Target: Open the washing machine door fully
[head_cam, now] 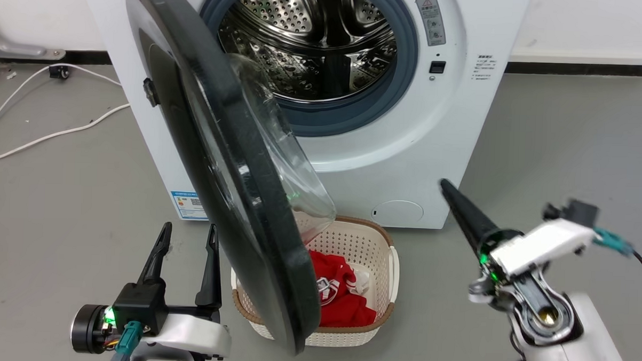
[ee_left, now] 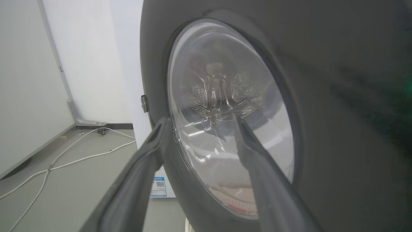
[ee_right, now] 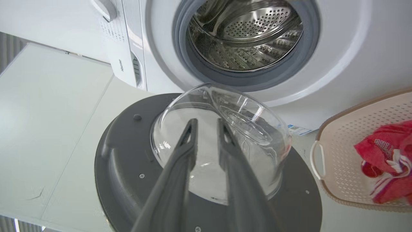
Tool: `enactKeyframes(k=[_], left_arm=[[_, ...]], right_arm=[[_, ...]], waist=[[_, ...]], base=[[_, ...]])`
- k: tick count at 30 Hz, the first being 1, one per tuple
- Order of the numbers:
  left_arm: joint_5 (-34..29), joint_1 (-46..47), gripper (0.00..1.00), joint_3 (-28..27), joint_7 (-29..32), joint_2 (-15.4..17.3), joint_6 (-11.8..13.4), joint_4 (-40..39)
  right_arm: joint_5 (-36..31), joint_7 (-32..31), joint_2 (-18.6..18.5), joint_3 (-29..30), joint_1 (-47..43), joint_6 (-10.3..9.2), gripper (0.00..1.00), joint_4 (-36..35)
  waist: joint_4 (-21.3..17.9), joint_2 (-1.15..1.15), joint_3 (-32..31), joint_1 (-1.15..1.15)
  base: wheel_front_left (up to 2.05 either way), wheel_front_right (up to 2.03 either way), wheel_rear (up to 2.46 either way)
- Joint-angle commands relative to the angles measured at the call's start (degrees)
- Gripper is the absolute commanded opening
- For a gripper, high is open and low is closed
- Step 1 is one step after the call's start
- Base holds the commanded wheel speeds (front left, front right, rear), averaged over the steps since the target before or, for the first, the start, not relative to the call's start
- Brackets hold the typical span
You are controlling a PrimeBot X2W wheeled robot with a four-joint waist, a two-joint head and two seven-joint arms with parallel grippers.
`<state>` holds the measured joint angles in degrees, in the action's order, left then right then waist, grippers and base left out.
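The washing machine door [head_cam: 231, 161] stands swung out from the left side of the white washing machine [head_cam: 434, 147]. It is roughly edge-on to the robot and leaning out over the floor [head_cam: 567, 157]. Its clear glass bowl [head_cam: 279, 147] bulges toward the right, on the side that faces the machine. Behind it the steel drum [head_cam: 315, 41] sits exposed inside its grey rubber seal [head_cam: 405, 71].

The door's lower rim hangs in front of a cream laundry basket [head_cam: 372, 241] on the floor, which holds a red garment [head_cam: 338, 293].

The left claw [head_cam: 188, 228] is low on the outer side of the door, fingers pointing up and spread wide with nothing between them. Its nearer finger is just beside the black face, and I cannot tell whether it touches. From the left wrist view, the left claw's fingers [ee_left: 151, 151] frame the door's round window [ee_left: 225, 122], with the drum showing through the glass.

The right claw [head_cam: 445, 184] is out to the right of the basket, well apart from the door, pointing up and left toward the machine. In the right wrist view its fingers [ee_right: 188, 141] stand narrow with only a slim gap, gripping nothing and aimed at the glass bowl.

White cables [head_cam: 45, 133] trail across the floor to the left.
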<state>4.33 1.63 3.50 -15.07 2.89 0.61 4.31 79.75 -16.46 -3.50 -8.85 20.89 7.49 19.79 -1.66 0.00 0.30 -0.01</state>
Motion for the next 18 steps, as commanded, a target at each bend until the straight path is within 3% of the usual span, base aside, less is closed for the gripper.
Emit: enactKeyframes(k=[1, 2, 10, 13, 18], left_arm=[[0.47, -0.53, 1.0, -0.28, -0.15, -0.03, 0.3, -0.14], [0.47, -0.53, 1.0, -0.28, -0.15, -0.03, 0.3, -0.14], [0.39, -1.47, 1.0, -1.65, -0.15, -0.02, 0.59, -0.16], [0.41, -1.68, 1.0, -1.81, -0.15, -0.03, 0.61, -0.27], [0.3, -1.64, 1.0, -2.15, -0.15, -0.02, 0.64, -0.32]], right_arm=[[-1.65, 3.64, -0.49, 1.18, -2.88, 0.0, 1.0, -1.05], [-1.65, 3.64, -0.49, 1.18, -2.88, 0.0, 1.0, -1.05], [-20.49, 26.79, -2.51, 4.48, -13.3, 0.0, 1.0, -3.54], [-26.09, 29.6, -2.38, 5.89, -14.6, 0.0, 1.0, -4.03], [-47.84, 31.59, -2.01, 11.98, -16.3, 0.0, 1.0, -10.22]], waist=[[-0.39, 0.0, -0.09, 0.01], [-0.39, 0.0, -0.09, 0.01], [-1.46, 0.0, -0.51, 0.01], [-1.58, 0.0, -0.65, 0.01], [-1.57, 0.0, -0.87, 0.01]], base=[[0.0, 0.0, 0.0], [0.0, 0.0, 0.0], [0.0, 0.0, 0.0], [0.0, 0.0, 0.0], [0.0, 0.0, 0.0]])
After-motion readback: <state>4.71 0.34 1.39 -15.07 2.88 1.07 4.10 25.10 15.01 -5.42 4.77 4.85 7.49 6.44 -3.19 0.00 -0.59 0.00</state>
